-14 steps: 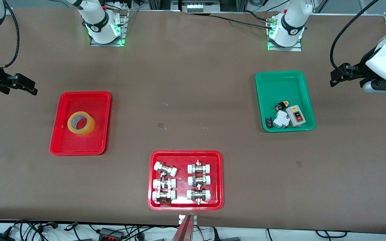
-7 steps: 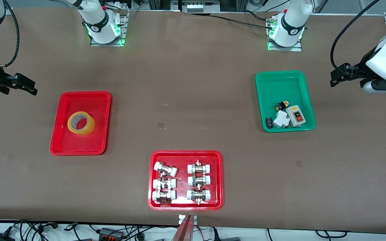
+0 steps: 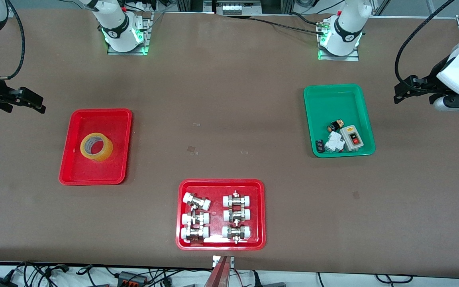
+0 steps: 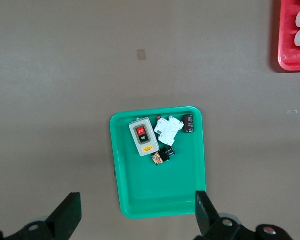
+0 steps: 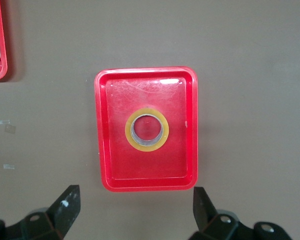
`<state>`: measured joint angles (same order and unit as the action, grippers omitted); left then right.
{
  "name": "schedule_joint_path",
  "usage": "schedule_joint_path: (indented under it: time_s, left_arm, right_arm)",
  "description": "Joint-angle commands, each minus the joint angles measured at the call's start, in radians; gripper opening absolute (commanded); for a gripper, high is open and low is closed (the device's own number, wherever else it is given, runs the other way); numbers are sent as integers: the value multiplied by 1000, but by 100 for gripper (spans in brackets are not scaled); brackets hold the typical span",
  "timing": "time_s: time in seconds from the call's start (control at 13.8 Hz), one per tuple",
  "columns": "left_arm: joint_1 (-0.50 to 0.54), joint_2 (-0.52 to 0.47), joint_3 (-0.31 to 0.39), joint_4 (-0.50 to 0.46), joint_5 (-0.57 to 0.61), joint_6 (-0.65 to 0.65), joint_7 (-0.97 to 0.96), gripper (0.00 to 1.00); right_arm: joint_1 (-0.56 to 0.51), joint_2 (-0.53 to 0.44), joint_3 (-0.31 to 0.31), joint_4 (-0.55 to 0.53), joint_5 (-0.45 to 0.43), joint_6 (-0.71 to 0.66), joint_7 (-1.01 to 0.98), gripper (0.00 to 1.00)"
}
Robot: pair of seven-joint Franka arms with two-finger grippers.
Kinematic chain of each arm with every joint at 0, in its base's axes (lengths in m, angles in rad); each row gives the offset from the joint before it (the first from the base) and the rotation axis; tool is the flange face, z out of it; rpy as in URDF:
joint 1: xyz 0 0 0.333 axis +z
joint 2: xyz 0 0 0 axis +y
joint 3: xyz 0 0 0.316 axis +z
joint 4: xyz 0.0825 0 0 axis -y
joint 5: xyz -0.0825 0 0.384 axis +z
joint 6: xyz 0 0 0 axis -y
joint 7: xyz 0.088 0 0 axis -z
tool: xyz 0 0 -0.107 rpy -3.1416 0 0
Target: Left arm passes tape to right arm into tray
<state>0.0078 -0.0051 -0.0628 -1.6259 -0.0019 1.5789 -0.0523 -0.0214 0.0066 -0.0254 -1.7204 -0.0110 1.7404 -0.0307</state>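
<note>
The right gripper hangs with its fingers spread wide and nothing between them, up over the bare table at the right arm's end, beside the plain red tray. In the right wrist view its two black fingertips stand well apart, with the tray seen below them. The tape lies flat in this tray with its hollow core facing up, roughly at the tray's middle and clear of the rim on every side; the right wrist view shows the yellowish ring resting on the red floor, touched by neither gripper.

The left gripper is likewise released and empty, held over the bare table at the left arm's end, beside the green tray. In the left wrist view its fingertips are wide apart above that tray's rim. In the green tray, a grey switch box with a red and a black button, a white breaker and some small dark parts are gathered in the corner nearer the front camera.

Nearest the front camera, between the two arms' ends, sits a second red tray holding metal fittings with white caps in two columns.
</note>
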Motion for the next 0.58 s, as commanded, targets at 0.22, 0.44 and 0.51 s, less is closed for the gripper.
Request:
schedule_joint_path:
  time_s: [0.22,0.44,0.51]
  left_arm:
    - [4,7,3,20,-15,-20,8,100]
    - [4,7,3,18,-15,-20,8,100]
    - [4,7,3,18,-15,-20,8,100]
  right_arm:
    - [-14,-4,15,15,-3,-27,-8,100]
    - [-12,-5,15,13,-3,-27,-8,100]
    - [-12,-4,15,13,-3,-25,-8,100]
